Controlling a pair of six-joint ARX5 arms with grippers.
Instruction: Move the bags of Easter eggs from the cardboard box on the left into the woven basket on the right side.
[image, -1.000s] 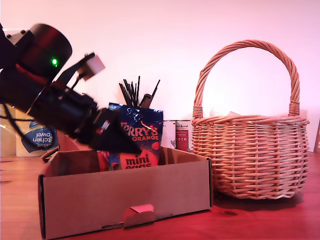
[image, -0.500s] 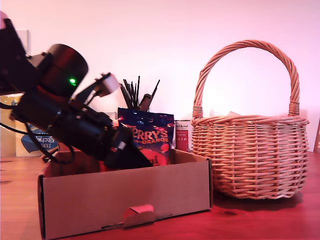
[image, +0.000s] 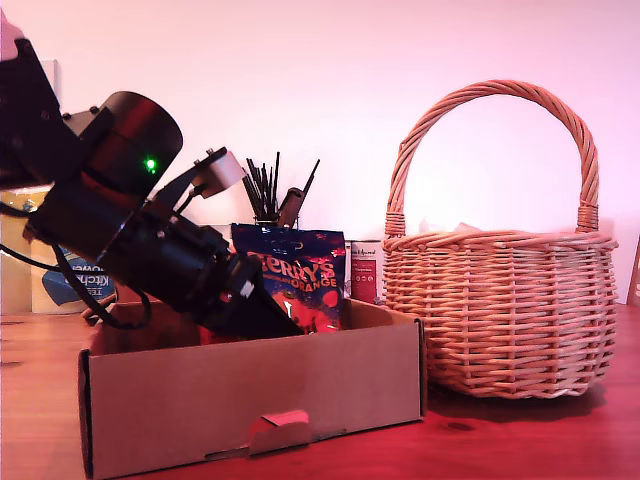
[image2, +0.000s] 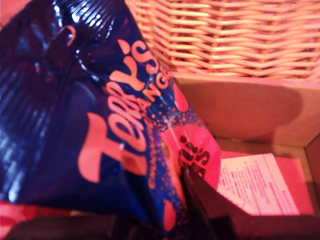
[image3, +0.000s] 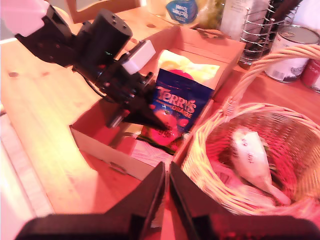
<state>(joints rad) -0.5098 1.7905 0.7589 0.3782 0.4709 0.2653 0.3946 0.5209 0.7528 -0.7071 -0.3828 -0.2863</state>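
My first gripper (image: 272, 312) reaches down into the cardboard box (image: 250, 390) and is shut on a dark blue Terry's Orange bag (image: 300, 275), which stands upright above the box wall. In the first wrist view that bag (image2: 100, 125) fills the picture beside one dark finger (image2: 205, 200). From above, the bag (image3: 177, 102) sits in the box (image3: 100, 145) over a red pouch (image3: 160, 135), with a pale yellow pouch (image3: 192, 65) behind. The woven basket (image: 500, 310) holds a cream pouch (image3: 252, 155). My second gripper (image3: 166, 185) hovers high, shut and holding nothing.
Behind the box stand a kitchen towel pack (image: 70, 280), a holder of black sticks (image: 270, 185) and tins (image: 365, 268). A wire rack (image3: 260, 30) and a tin (image3: 295, 52) sit past the basket's tall handle (image: 490, 95). The table is wooden.
My first arm shifted toward the exterior view's right with the Terry's bag. The bag sank lower, so its "mini eggs" lettering is now hidden behind the box wall.
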